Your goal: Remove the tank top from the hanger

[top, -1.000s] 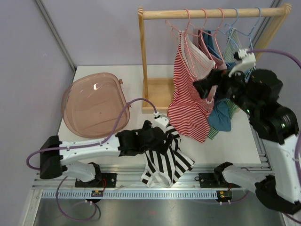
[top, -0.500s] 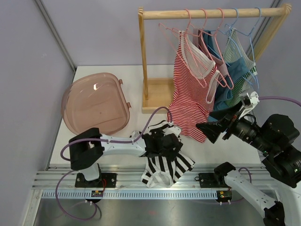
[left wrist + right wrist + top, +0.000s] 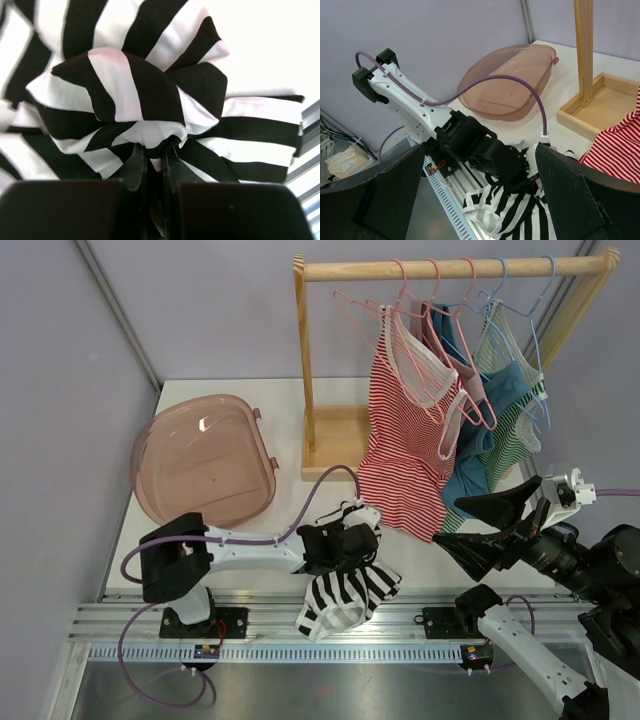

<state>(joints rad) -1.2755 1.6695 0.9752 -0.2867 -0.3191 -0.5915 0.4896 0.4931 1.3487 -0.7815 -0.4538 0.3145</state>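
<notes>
My left end effector pinches a bunch of the striped tank top, well in front of the rack and free of it. My right end effector gapes empty nearer the rack. I should draw the cloth rackward onto the bench before releasing.

Your left arm has white links, black joints and a looping purple cable; the right arm, at five o'clock, matches, with black tool fingers.
</notes>
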